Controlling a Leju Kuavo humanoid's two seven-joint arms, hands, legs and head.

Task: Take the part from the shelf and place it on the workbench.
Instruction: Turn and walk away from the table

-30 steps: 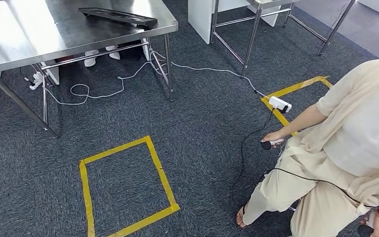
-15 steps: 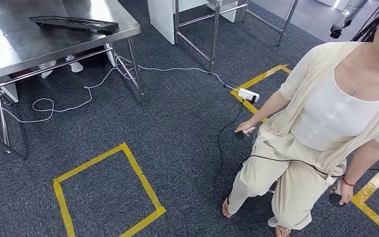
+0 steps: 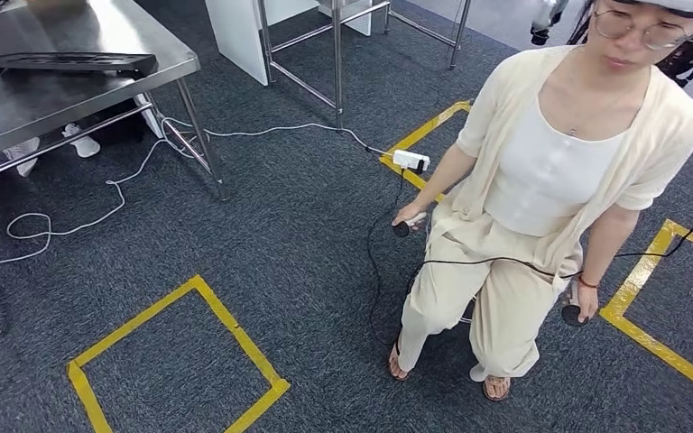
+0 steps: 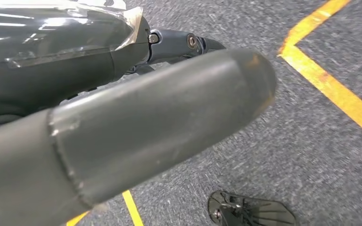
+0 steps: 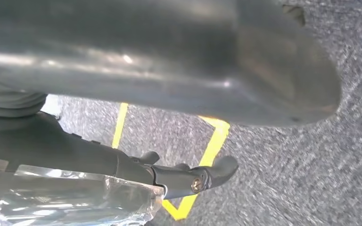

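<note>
The steel bench [image 3: 72, 95] stands at the far left of the grey carpet, and every other thing is best placed from it. On its top lies a long black tray-like part [image 3: 68, 63], flat and near the bench's front edge; whether this is the task's part I cannot tell, and no shelf is to be seen, so the fetching looks to be not yet under way. A white cable [image 3: 81, 221] trails from under the bench across the floor to a white power strip [image 3: 411, 161], well to the bench's right, likely feeding equipment there. In front of the bench a square of yellow tape [image 3: 176, 356] marks the carpet, probably a standing spot for the robot. Further right of the bench a seated person [image 3: 550, 198] holds a small dark controller in each hand, presumably to supervise.

The left hand [image 4: 136, 122] hangs over the carpet with nothing in it, its dark fingers extended. The right hand [image 5: 169, 75] likewise hangs with nothing held, one finger reaching out straight.
</note>
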